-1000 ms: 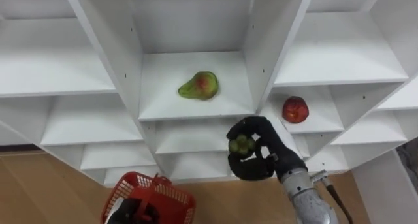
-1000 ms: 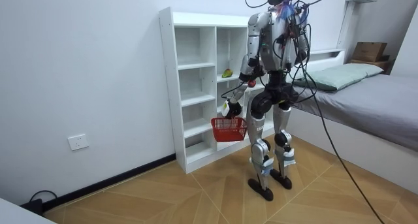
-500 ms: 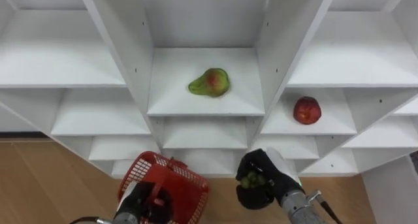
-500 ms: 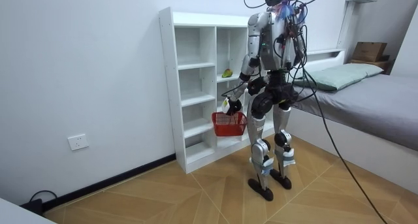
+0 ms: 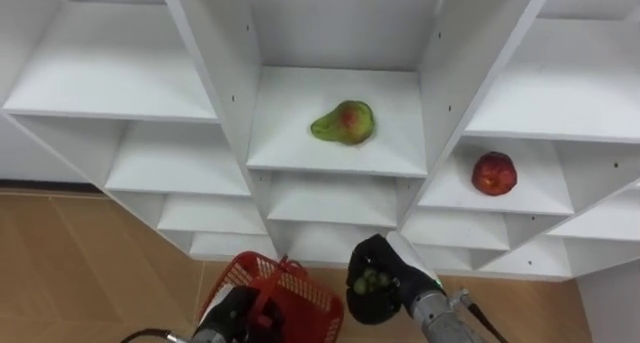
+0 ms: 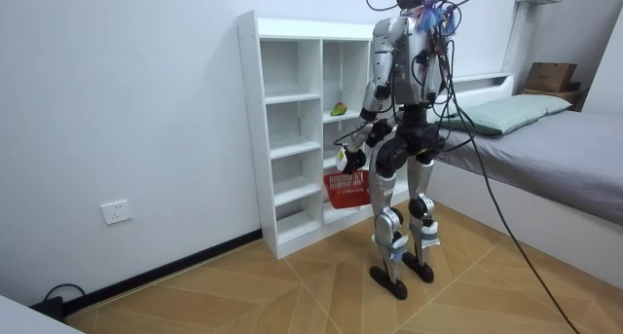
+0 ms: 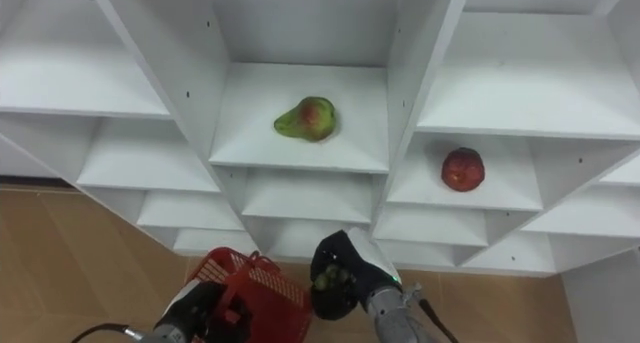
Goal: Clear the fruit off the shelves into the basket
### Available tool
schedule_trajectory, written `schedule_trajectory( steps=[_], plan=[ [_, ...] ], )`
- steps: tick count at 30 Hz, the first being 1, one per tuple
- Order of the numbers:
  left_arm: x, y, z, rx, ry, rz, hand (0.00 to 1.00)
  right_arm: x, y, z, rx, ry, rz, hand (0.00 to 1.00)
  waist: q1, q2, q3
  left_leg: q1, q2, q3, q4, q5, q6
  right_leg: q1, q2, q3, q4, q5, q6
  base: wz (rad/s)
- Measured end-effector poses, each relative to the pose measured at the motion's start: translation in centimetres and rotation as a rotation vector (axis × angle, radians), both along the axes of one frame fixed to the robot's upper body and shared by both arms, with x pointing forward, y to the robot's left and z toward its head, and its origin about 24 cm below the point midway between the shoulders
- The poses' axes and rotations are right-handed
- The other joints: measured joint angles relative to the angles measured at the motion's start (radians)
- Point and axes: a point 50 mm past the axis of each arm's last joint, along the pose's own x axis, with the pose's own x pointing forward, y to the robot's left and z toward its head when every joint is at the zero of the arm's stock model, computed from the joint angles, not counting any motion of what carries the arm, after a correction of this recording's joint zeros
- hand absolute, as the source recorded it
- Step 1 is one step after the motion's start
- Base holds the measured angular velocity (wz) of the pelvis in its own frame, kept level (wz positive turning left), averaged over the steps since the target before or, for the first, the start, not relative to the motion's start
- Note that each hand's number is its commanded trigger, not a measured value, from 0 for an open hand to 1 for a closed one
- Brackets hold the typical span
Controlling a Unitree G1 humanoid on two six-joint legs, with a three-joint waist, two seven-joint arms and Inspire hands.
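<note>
White shelf unit (image 5: 330, 153) across the upper frame, red basket (image 5: 300, 301) at bottom centre with left hand (image 5: 235, 318) clamped on its handle, right hand (image 5: 390, 278) just beside it, green-red pear (image 5: 343, 123) on the centre shelf, red apple (image 5: 494, 173) at mid right, green grapes (image 5: 368, 281) enclosed in the right hand's curled fingers.

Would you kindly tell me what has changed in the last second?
The right hand, shut on the small green grape bunch, has come down from the white shelves to beside the red plastic basket, which the left hand has brought closer. The green-red pear and red apple stay on their shelves.
</note>
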Motion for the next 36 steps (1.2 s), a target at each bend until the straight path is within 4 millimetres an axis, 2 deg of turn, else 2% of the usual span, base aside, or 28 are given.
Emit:
schedule_trajectory(
  steps=[10,18,31,36],
  plan=[
    [1.2,-1.6,0.6,-0.022,-0.041,-0.057,1.00,1.0,0.5,0.4,0.007,-0.017,0.007,1.00,0.004,0.002,0.0015,-0.013,-0.006,-0.010,0.004,0.003,0.003,-0.011,-0.003,0.004,0.000,0.000,0.000,0.03],
    [2.7,-3.4,1.8,-0.070,-0.120,-0.105,1.00,2.0,1.1,0.6,0.018,-0.022,0.007,1.00,0.003,0.000,0.0028,-0.016,-0.005,-0.007,0.004,0.004,0.003,-0.016,-0.004,0.006,0.002,0.000,0.000,0.00],
    [3.1,-4.4,2.2,-0.121,-0.131,-0.119,1.00,3.3,1.5,1.8,0.309,-0.011,-0.219,1.00,0.001,-0.001,0.0053,-0.013,-0.006,-0.009,0.004,0.004,0.003,-0.012,-0.011,0.000,0.002,0.000,0.000,0.00],
    [3.1,-4.7,2.2,-0.133,-0.131,-0.111,1.00,3.3,1.5,1.7,0.342,0.003,-0.250,1.00,0.000,0.003,0.0128,-0.013,-0.006,-0.008,0.004,0.004,0.003,-0.012,-0.011,0.003,0.001,0.000,0.000,0.00]
  ],
)
